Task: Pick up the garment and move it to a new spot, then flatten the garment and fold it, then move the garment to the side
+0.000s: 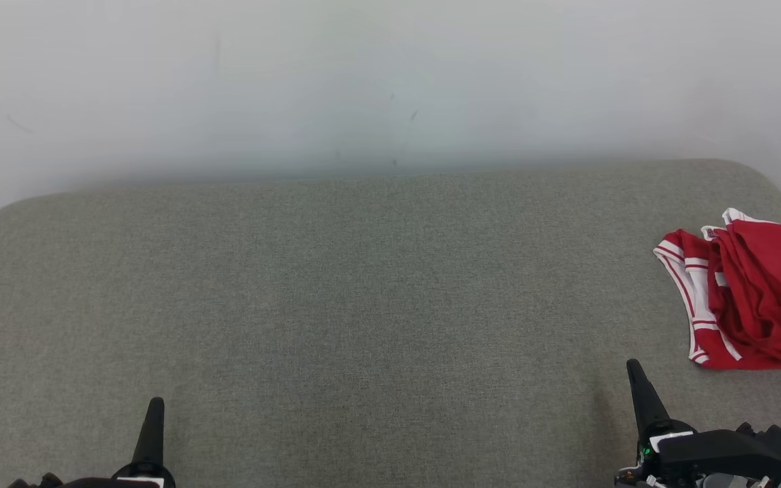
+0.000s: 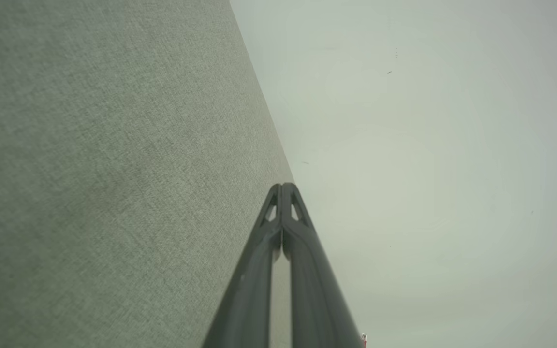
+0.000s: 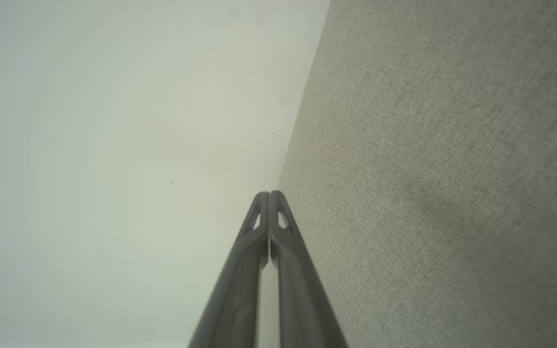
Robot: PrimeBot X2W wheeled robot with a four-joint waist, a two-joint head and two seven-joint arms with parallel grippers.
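Grey fabric surface [image 1: 336, 305], pale wall [image 1: 363, 81], red garment [image 1: 756, 298] at right

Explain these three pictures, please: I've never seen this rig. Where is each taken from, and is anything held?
It is a two-armed robot. The wide picture is from its head camera, looking down at a grey fabric surface. The other two are wrist cameras, each looking along that arm's dark fingers. The left hand and right hand are both shut, holding nothing. A crumpled red garment with white stripes lies far right, beyond the right hand, untouched.
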